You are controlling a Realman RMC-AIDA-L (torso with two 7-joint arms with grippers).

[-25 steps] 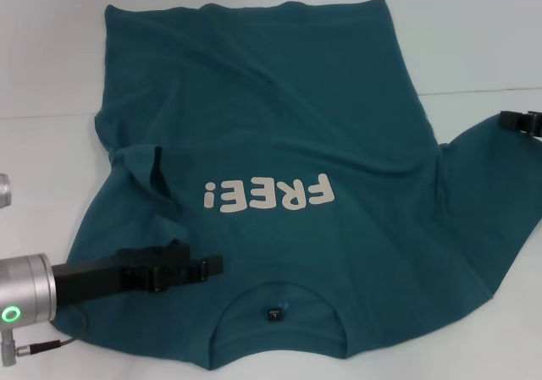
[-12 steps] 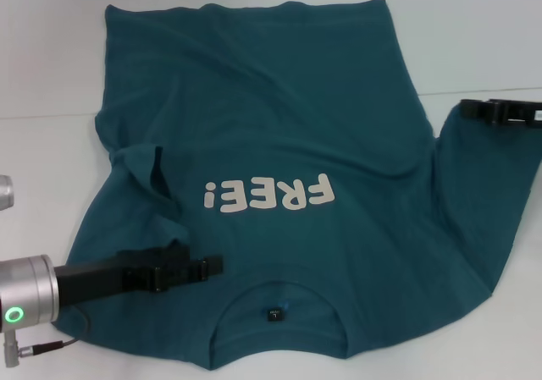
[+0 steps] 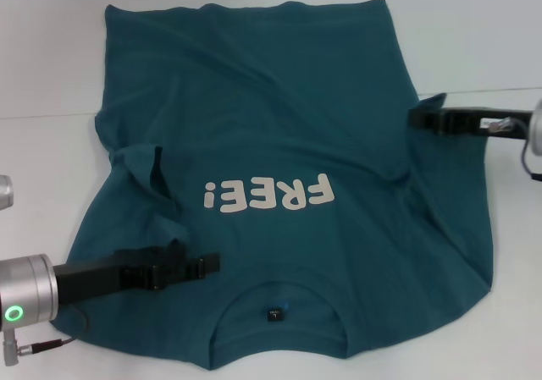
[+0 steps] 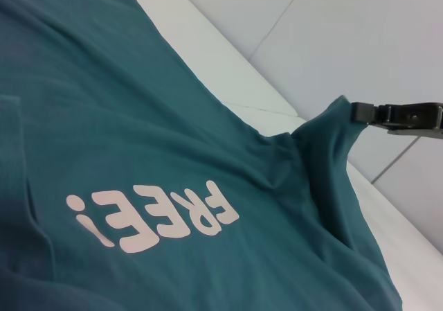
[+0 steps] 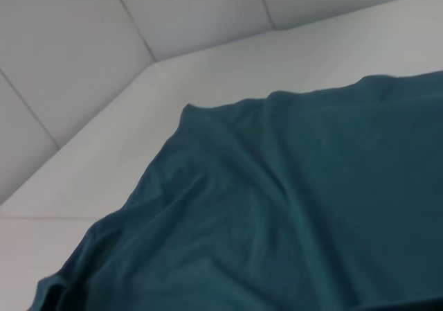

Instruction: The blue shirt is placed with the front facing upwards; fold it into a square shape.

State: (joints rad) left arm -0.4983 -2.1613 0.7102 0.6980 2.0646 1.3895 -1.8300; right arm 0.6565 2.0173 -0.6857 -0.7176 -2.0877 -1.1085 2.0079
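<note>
one blue shirt (image 3: pixel 271 134) lies spread front-up on the white table (image 3: pixel 474 41), with its neckline at the near edge and its hem at the far side. one line of white "free!" lettering (image 3: pixel 269 195) sits across the chest, reading upside down in the head view. one small dark tag (image 3: pixel 273 314) shows inside the round collar. two grippers are at work. the left gripper (image 3: pixel 203 267) rests low on the shirt's near left part, just beside the collar, and cloth bunches in folds around its dark fingers; whether the fingers are parted or pressed together, i cannot tell. the left sleeve area is creased inward, with one short dark fold line (image 3: pixel 156 162) near the left edge. the right gripper (image 3: pixel 417 116) reaches in from the right side, its tips pinched on the shirt's right sleeve edge. in the left wrist view that sleeve (image 4: pixel 332 127) rises in one peak from the table up to the dark fingertips (image 4: pixel 363 111), lifted clear of the surface, with a taut ridge running down toward the shirt body. the right wrist view shows only teal cloth and bare table beyond the far corner of the hem (image 5: pixel 190 110).
</note>
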